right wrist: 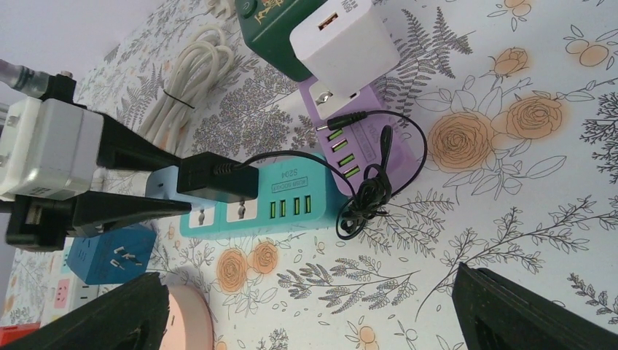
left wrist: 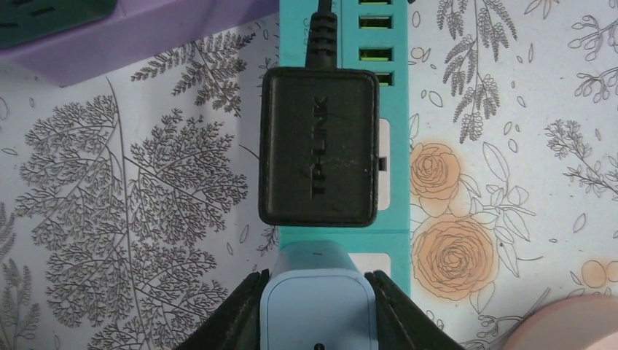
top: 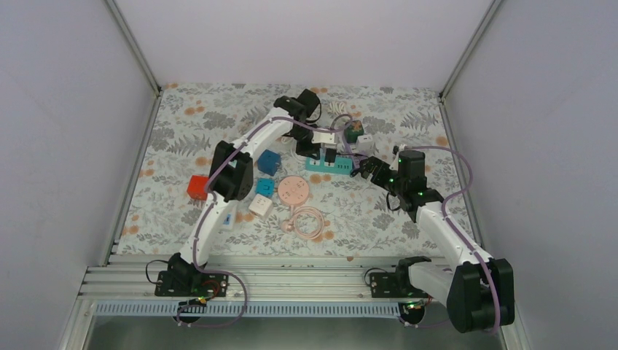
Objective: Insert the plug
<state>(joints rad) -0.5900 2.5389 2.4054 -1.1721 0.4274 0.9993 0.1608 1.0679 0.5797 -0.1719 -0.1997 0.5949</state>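
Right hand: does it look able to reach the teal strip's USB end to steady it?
Probably yes. The right hand is open and empty, near that end of the teal strip; a thin black cable coil and a purple power strip lie beside it.

Light blue plug (left wrist: 317, 306) cut by bottom edge, prongs hidden; black adapter (left wrist: 319, 146) covers teal strip (left wrist: 291, 36) socket

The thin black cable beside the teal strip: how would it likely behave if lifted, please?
Probably floppy: the thin black cable lies in loose loops. Likely light, and it may tug the black adapter plugged into the teal strip.
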